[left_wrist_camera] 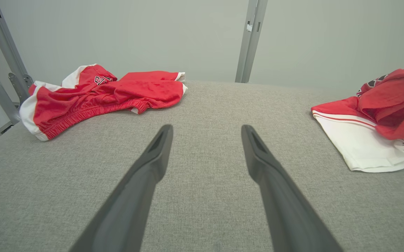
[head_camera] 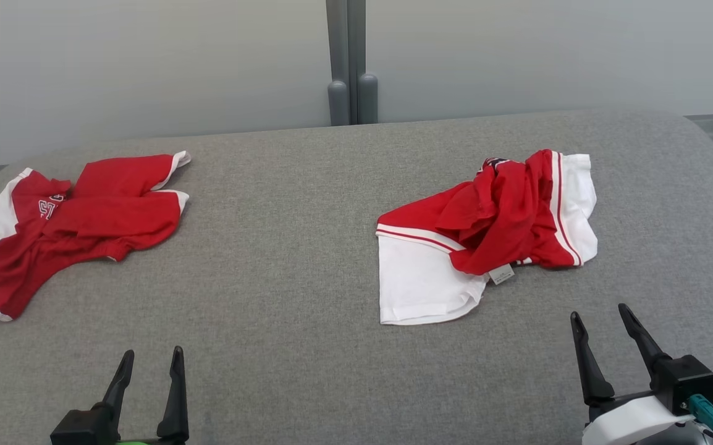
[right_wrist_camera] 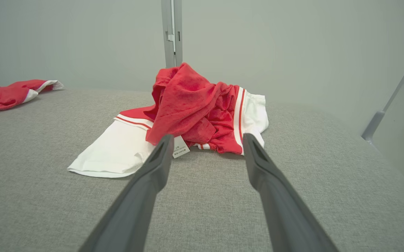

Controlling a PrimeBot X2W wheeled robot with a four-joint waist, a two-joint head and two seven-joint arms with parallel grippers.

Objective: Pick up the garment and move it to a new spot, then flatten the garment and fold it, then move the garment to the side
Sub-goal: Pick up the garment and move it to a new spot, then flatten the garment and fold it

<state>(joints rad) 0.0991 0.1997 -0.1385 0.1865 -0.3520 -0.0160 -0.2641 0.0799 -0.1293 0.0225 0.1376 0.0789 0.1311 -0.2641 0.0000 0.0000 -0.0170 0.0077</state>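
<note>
Two crumpled red-and-white garments lie on the grey fabric tabletop (head_camera: 307, 247). One garment (head_camera: 505, 210) sits right of centre, red cloth bunched over a white part with a small label at its near edge; it shows in the right wrist view (right_wrist_camera: 195, 101) and the left wrist view (left_wrist_camera: 380, 105). The other garment (head_camera: 84, 228) lies at the far left (left_wrist_camera: 111, 94) (right_wrist_camera: 9, 92). My right gripper (head_camera: 599, 311) (right_wrist_camera: 205, 136) is open and empty, just short of the right garment's near edge. My left gripper (head_camera: 152, 352) (left_wrist_camera: 205, 127) is open and empty over bare table.
A grey post (head_camera: 351, 62) stands behind the table's far edge against a pale wall. The tabletop rounds off at its right corner (head_camera: 702, 142). Metal frame bars (left_wrist_camera: 2, 63) rise beside the left end.
</note>
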